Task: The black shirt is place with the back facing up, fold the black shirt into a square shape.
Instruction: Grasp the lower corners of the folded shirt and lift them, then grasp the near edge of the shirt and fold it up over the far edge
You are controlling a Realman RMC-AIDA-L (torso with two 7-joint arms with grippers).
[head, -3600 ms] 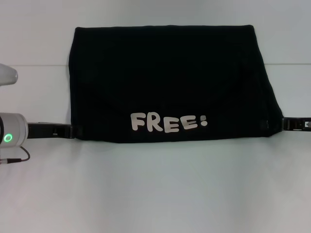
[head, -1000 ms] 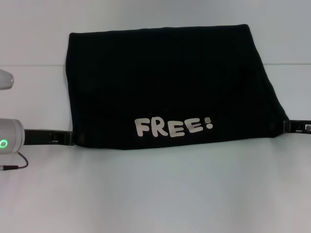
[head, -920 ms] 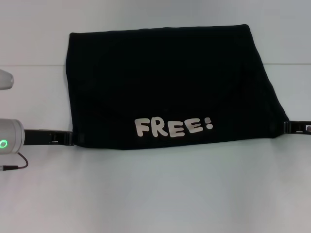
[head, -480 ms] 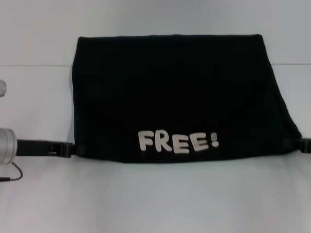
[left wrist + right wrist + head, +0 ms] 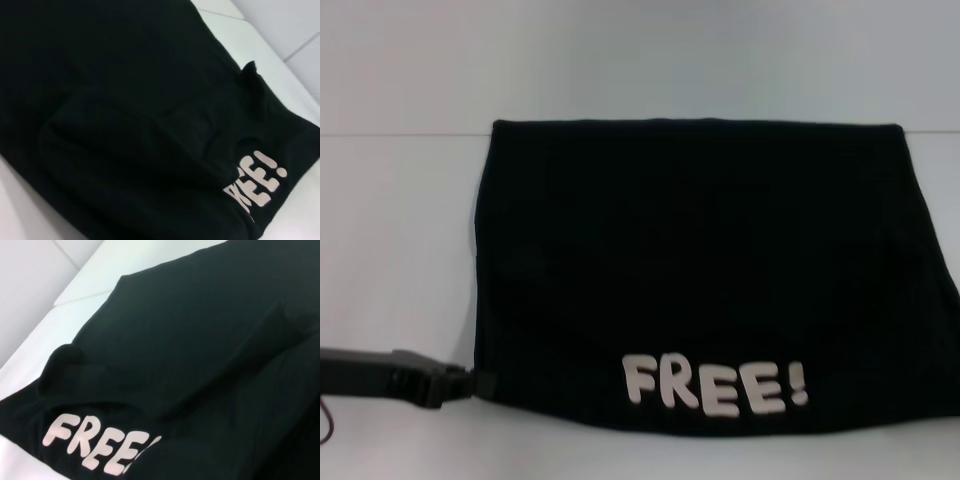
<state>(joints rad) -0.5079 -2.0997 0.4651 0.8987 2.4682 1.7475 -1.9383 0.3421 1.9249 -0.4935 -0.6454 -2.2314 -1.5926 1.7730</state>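
Note:
The black shirt (image 5: 700, 260) fills most of the head view as a wide folded panel, its white "FREE!" lettering (image 5: 715, 385) along the near edge. My left gripper (image 5: 478, 382) reaches in from the lower left and is shut on the shirt's near left corner. The near right corner runs past the picture's edge, and my right gripper does not show. The left wrist view shows rumpled black shirt (image 5: 125, 125) with part of the lettering (image 5: 257, 180). The right wrist view shows the black shirt (image 5: 200, 340) and lettering (image 5: 95, 442), without fingers.
The white table (image 5: 400, 250) shows to the left of the shirt and in a thin strip along the near edge. The table goes on behind the shirt, past a seam.
The shirt's lettered near edge has come much closer to me and lower in the head view. The left gripper came with it, and the right gripper has slid out of the picture.

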